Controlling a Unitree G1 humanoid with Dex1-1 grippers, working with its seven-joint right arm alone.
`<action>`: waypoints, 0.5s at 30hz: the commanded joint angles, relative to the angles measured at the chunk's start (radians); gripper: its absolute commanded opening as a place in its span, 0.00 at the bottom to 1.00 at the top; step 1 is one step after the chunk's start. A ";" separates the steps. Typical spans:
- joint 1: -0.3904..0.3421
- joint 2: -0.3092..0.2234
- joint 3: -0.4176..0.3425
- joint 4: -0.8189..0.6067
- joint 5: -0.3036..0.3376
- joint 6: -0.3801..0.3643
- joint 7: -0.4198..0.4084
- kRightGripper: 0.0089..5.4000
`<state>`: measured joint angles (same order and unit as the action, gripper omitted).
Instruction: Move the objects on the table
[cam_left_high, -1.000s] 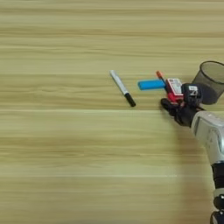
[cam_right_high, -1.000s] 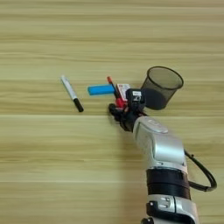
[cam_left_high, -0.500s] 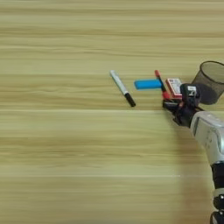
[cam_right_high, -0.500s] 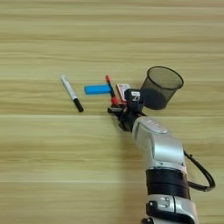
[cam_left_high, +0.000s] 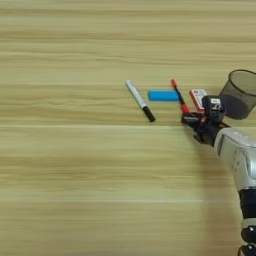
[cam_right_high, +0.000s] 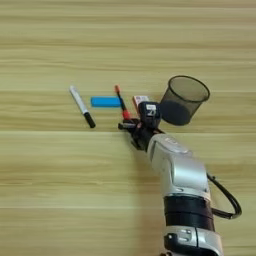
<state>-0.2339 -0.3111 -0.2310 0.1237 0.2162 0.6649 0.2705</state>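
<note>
Reaching in from the near right, my gripper (cam_right_high: 131, 126) sits at the near end of the slim red marker (cam_right_high: 120, 102), its black fingers right against that tip; whether they are parted or clamped on it I cannot tell. The small white-and-red box (cam_left_high: 197, 98) lies just beyond my wrist, partly covered by it. To my left, past the red marker, lies the blue oblong block (cam_right_high: 105, 102), and further left the white marker with black cap (cam_right_high: 82, 106), apart from the rest. The dark mesh cup (cam_right_high: 183, 99) stands close on my right. The table (cam_left_high: 75, 190) lies bare and wide to my left and behind my fingers.
</note>
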 joint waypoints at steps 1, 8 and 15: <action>-0.057 -0.032 -0.019 -0.081 0.006 -0.030 -0.012 0.10; -0.052 -0.033 -0.025 -0.119 0.006 -0.021 -0.013 0.10; -0.049 -0.016 0.006 -0.167 0.005 -0.004 -0.005 0.10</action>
<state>-0.2292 -0.3101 -0.2344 0.0210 0.2176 0.6869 0.2684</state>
